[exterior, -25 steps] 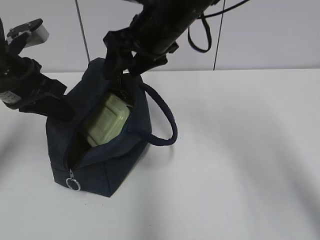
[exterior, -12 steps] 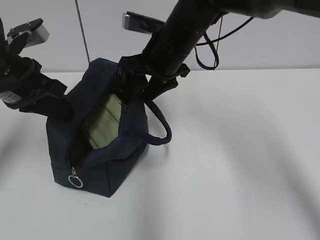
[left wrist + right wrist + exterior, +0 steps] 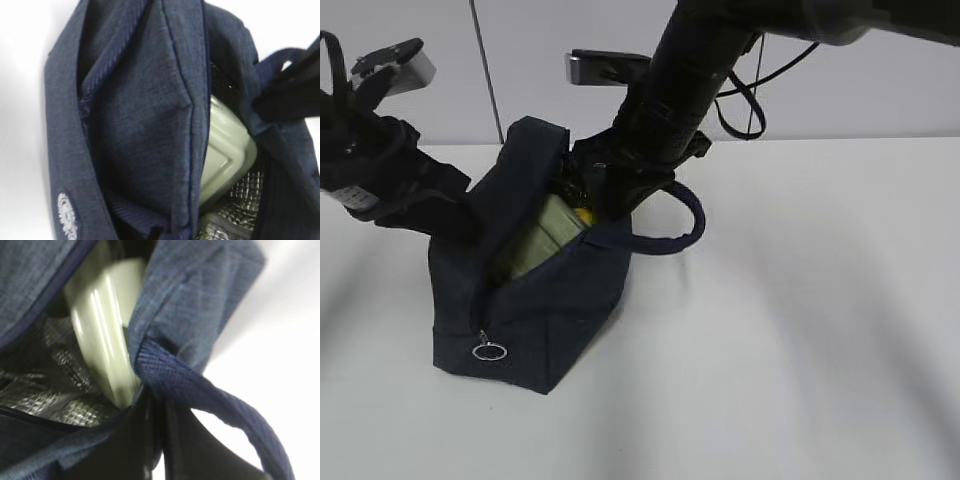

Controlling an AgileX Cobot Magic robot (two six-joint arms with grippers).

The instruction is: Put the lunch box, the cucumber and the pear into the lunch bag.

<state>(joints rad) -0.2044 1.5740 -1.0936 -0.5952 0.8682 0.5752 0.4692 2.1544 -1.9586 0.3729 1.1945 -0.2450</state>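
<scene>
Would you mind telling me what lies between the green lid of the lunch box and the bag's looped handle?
In the exterior view, a small yellow patch, probably the pear, and the right hand sit between the lid and the handle.

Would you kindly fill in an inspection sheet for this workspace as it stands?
Surface: white table, bare where visible.
Lunch bag: navy, unzipped, standing on the table; ring pull at its near end.
Lunch box: green lid showing inside the bag, tilted.
Pear: a yellow patch beside the box, probably this.
Cucumber: not seen.
Clutter: nothing seen.
Left pincer: at the bag's left edge; fingertips hidden.
Right pincer: at the opening by the handle; jaws hidden.
Cables: black loop hanging from the right arm.
Surroundings: pale panelled wall.
</scene>
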